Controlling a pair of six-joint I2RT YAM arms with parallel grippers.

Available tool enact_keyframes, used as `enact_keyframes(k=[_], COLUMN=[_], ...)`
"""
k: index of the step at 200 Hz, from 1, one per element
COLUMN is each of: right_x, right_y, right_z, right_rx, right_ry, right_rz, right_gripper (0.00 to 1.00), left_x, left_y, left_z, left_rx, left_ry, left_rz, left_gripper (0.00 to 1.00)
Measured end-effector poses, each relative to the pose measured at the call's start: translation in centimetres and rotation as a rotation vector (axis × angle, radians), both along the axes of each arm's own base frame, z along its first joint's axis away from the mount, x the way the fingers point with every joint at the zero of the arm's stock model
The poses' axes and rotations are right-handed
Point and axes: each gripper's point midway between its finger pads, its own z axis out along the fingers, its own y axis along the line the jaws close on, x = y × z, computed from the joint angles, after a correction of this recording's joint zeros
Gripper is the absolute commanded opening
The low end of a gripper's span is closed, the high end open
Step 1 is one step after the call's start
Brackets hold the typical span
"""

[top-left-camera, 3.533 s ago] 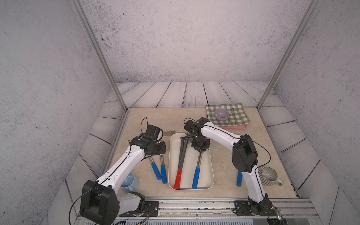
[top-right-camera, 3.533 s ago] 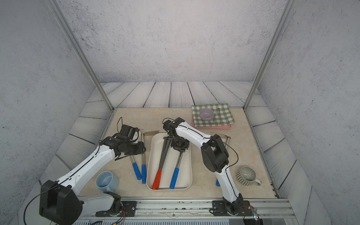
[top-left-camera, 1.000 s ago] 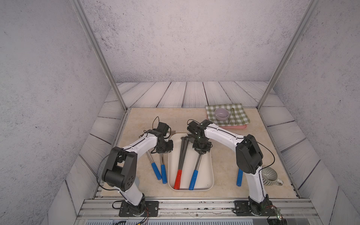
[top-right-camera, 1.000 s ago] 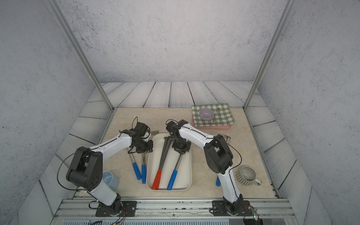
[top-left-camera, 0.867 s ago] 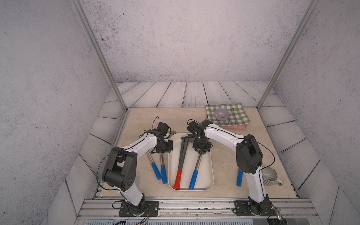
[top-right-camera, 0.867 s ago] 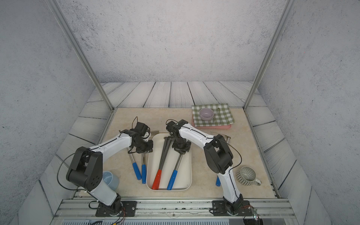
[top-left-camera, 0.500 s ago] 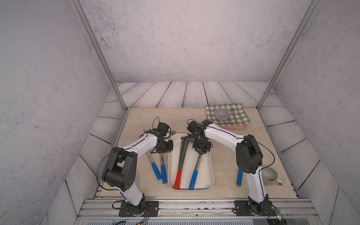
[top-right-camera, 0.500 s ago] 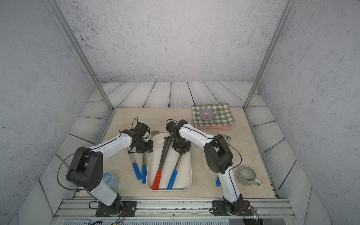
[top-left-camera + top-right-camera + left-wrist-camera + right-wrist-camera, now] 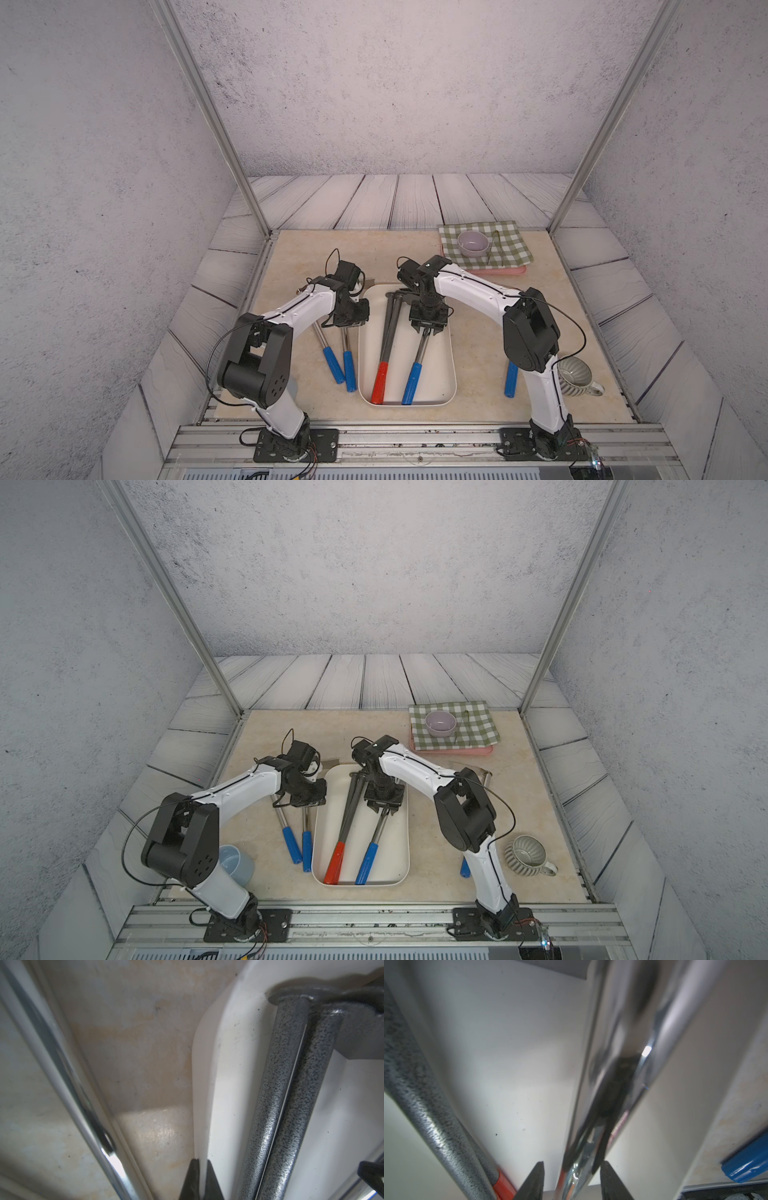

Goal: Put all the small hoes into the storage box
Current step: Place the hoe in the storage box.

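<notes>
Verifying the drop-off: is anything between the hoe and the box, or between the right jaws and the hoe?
Nothing visible. The hoe already lies in the box beside the red-handled tool, and the right gripper, jaws open, straddles its shaft.

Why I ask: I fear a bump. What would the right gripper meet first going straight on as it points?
The right gripper points down into the box, jaws open astride the hoe's shaft; likely the shaft first, else the box floor.

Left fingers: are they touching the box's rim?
Touching. The left wrist view shows the left fingers shut on the box at its rim, one on each side of the white wall, with no gap visible.
</notes>
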Motion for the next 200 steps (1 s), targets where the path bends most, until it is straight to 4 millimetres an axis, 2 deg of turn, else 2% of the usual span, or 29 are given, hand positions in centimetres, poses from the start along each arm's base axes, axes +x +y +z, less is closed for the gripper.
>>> enact_keyframes(k=[20,36,77,100,115,158,200], right_x=[0.4,0.9,3.0,3.6,3.8,3.0,3.1], right_y=[-0.1,-0.5,-2.4,-3.6,-3.7,-2.1,-0.9], right_z=[0.4,1.5,7.2,8.8,8.3,4.5,2.7], right_rx=[0.013,0.035,0.154,0.197,0.214,0.283,0.346], right_ry=[-0.009,-0.032,-0.170,-0.214,-0.208,-0.133,-0.126], right_rz=[-0.001,-0.006,-0.039,-0.060,-0.066,-0.062,-0.076], right_gripper=[0.58,0.61,0.60,0.60,0.60,0.60,0.60], left_x=[0.0,0.0,0.0,0.0,0.0,0.0,0.0], left_y=[0.0,0.0,0.0,0.0,0.0,0.0,0.0], left_z=[0.0,0.0,0.0,0.0,0.0,0.0,0.0], left_rx=[0.001,0.002,0.005,0.005,0.005,0.005,0.006], left_ry=[-0.001,0.000,-0.002,-0.003,-0.002,-0.002,-0.002], left_rz=[-0.003,-0.004,-0.009,-0.010,-0.010,-0.010,-0.011], left_gripper=[0.00,0.00,0.00,0.00,0.00,0.00,0.00])
